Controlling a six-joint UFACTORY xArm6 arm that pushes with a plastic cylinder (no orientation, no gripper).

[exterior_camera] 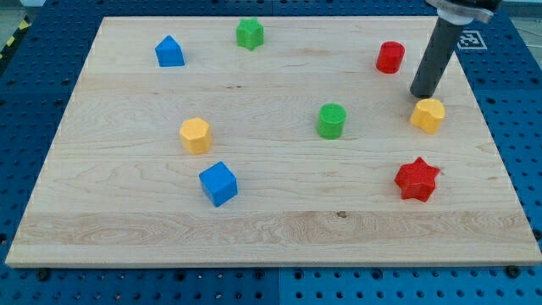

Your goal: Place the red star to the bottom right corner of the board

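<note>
The red star (417, 179) lies on the wooden board (271, 229) at the view's right, below the middle. My tip (419, 94) stands at the upper right, just above and left of a yellow block (428, 115), almost touching it. The tip is well above the red star, with the yellow block between them. A red cylinder (390, 57) sits up and to the left of the tip.
A green cylinder (331, 120) sits near the middle. A green star (250, 34) and a blue house-shaped block (169, 52) are near the top. A yellow hexagon (196, 135) and a blue cube (218, 183) are at the left of centre.
</note>
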